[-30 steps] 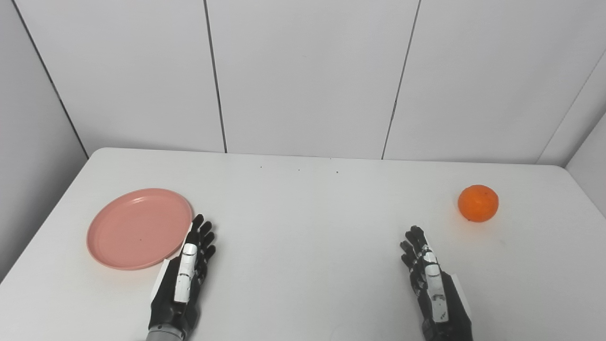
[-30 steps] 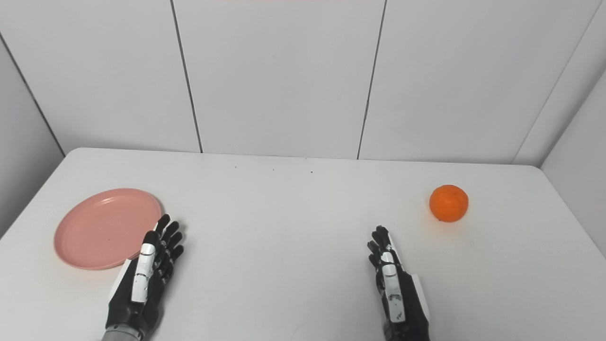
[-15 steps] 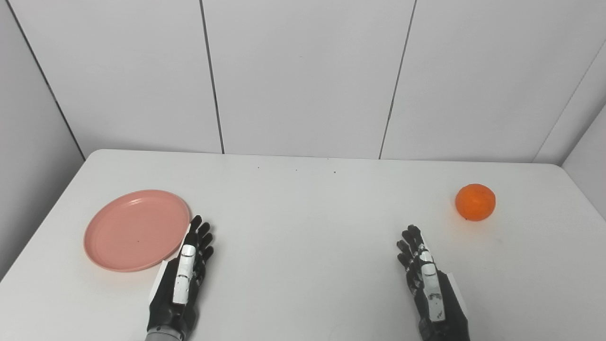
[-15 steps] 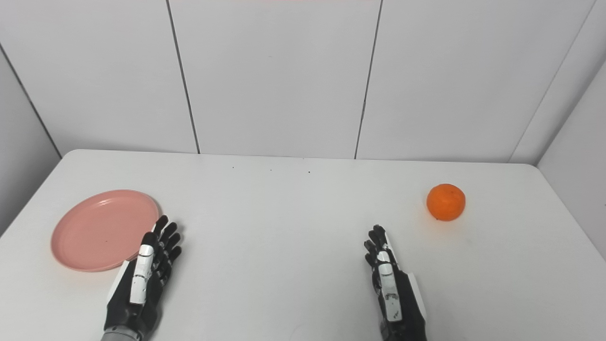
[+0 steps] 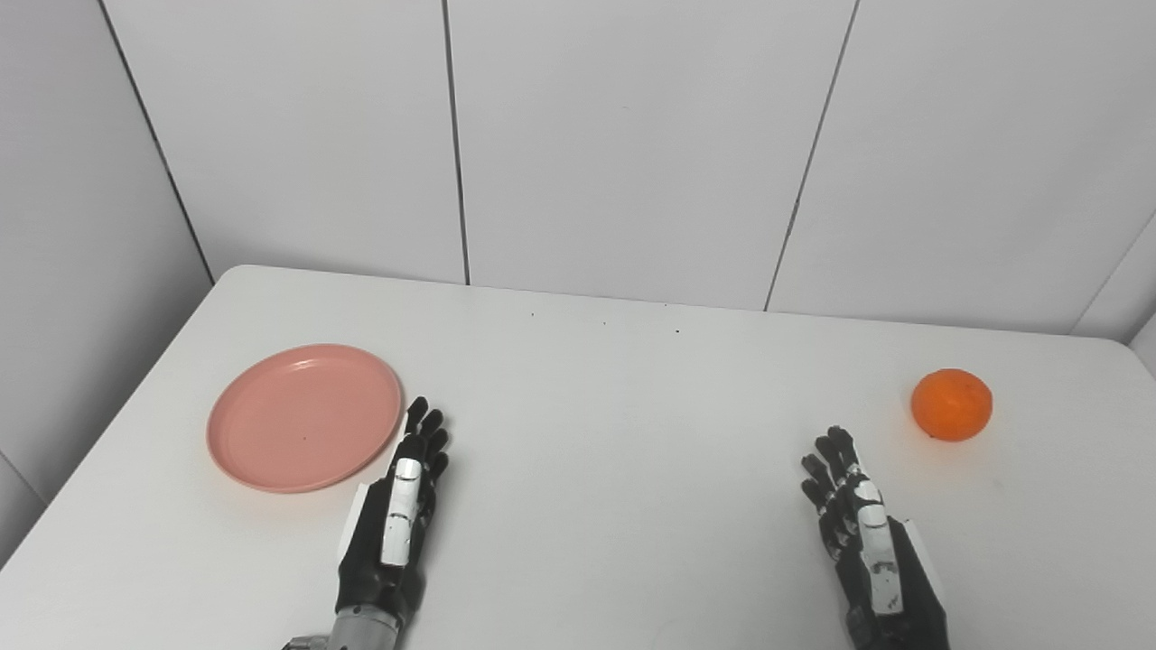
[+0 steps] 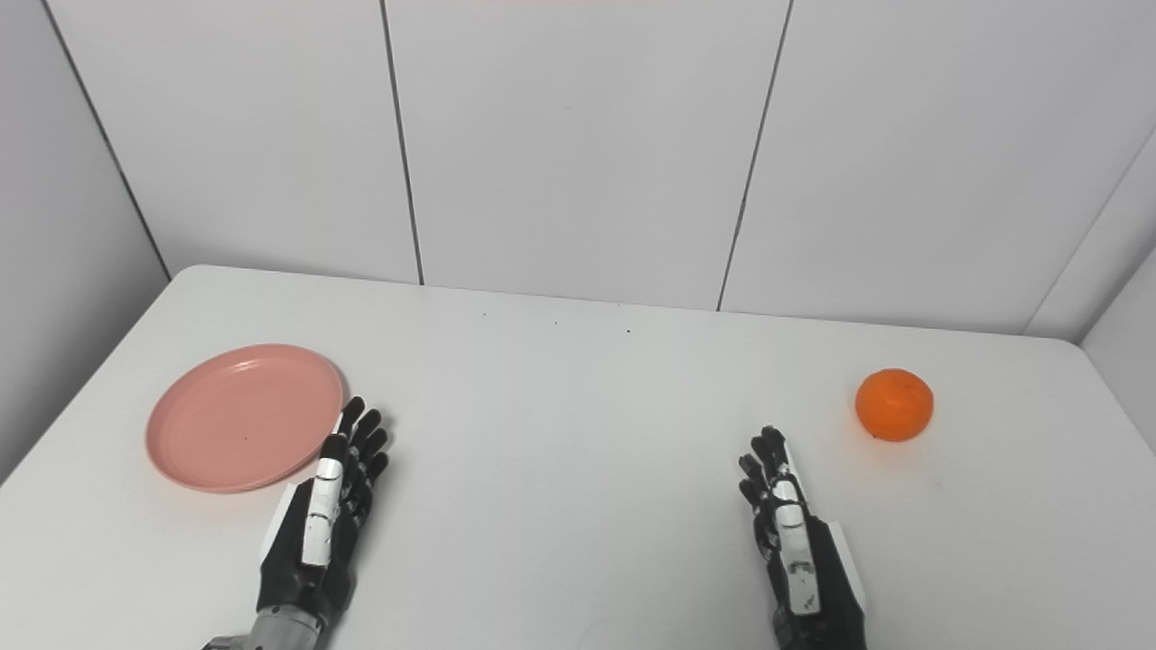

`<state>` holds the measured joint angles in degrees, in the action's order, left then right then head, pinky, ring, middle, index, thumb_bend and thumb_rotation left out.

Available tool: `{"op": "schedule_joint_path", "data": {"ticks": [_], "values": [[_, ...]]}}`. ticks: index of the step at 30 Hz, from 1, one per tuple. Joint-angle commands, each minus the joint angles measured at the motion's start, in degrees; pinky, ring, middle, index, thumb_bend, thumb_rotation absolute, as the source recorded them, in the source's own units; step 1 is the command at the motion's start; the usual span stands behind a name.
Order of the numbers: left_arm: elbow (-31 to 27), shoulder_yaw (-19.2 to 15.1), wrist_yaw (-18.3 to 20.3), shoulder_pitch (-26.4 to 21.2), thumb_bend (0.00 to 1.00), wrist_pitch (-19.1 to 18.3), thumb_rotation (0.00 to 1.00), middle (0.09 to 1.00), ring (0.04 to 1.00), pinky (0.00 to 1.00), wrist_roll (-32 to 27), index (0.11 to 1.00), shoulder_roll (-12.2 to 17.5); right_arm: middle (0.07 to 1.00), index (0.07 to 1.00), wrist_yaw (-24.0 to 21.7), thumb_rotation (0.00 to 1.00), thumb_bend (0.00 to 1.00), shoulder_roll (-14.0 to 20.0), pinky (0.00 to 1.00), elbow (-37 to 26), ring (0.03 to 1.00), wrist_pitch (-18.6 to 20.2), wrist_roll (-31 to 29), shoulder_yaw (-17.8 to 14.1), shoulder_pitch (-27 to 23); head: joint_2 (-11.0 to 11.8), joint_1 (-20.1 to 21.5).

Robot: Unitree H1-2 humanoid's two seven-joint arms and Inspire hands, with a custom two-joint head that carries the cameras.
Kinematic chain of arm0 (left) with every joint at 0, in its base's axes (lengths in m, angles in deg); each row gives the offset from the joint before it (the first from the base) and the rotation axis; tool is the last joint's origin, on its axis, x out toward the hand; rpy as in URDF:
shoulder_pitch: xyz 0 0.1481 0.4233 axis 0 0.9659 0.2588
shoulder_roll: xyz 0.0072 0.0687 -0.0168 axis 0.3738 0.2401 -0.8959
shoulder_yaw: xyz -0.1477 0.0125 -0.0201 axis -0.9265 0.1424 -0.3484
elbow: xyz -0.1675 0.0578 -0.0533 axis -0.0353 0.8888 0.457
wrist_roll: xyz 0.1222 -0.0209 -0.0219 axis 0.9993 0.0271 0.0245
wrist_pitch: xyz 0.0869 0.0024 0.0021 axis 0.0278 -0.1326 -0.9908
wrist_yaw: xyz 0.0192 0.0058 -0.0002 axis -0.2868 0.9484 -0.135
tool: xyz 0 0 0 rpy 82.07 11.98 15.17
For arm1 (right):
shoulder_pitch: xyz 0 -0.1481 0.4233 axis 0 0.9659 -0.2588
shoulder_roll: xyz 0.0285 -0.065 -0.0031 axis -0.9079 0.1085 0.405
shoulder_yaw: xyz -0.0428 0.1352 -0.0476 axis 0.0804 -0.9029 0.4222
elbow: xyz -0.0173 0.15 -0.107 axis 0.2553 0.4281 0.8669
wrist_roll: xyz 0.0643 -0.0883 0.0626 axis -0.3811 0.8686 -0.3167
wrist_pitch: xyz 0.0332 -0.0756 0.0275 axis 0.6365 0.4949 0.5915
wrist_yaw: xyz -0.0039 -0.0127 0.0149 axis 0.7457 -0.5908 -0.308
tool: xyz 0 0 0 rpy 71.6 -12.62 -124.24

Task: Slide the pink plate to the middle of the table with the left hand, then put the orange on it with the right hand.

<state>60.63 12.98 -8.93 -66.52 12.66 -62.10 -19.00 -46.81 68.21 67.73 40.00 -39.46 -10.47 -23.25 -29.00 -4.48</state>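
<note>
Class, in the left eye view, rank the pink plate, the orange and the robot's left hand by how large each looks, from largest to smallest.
1. pink plate
2. left hand, though it is nearer the camera, which enlarges it
3. orange

Round pink plate [image 5: 304, 417] lies flat far left; orange [image 5: 951, 404] sits far right.
</note>
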Motion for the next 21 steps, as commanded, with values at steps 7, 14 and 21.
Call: {"op": "schedule_joint_path", "data": {"ticks": [7, 14, 21], "values": [[2.2, 0.9, -0.8, -1.1, 0.68, 2.9, 1.00, 1.000, 1.000, 1.00, 2.0, 1.000, -1.9, 1.000, 1.000, -2.3, 1.00, 0.76, 1.6, 1.00, 4.3, 0.987, -4.0, -1.4, -1.0, 1.0, 1.8, -1.7], [4.4, 1.2, -1.3, -1.4, 0.68, 4.9, 1.00, 1.000, 1.000, 1.00, 3.3, 1.000, -2.6, 1.000, 1.000, -3.2, 1.00, 0.76, 2.2, 1.00, 6.2, 0.986, -5.0, -2.0, -1.5, 0.7, 3.2, -3.3], [5.7, 2.0, -2.2, -1.3, 0.69, 5.5, 1.00, 1.000, 1.000, 1.00, 4.6, 1.000, -3.5, 1.000, 1.000, -4.4, 1.00, 0.74, 2.9, 1.00, 8.9, 0.992, -6.9, -3.1, -2.2, 0.4, 5.6, -5.5]]}}
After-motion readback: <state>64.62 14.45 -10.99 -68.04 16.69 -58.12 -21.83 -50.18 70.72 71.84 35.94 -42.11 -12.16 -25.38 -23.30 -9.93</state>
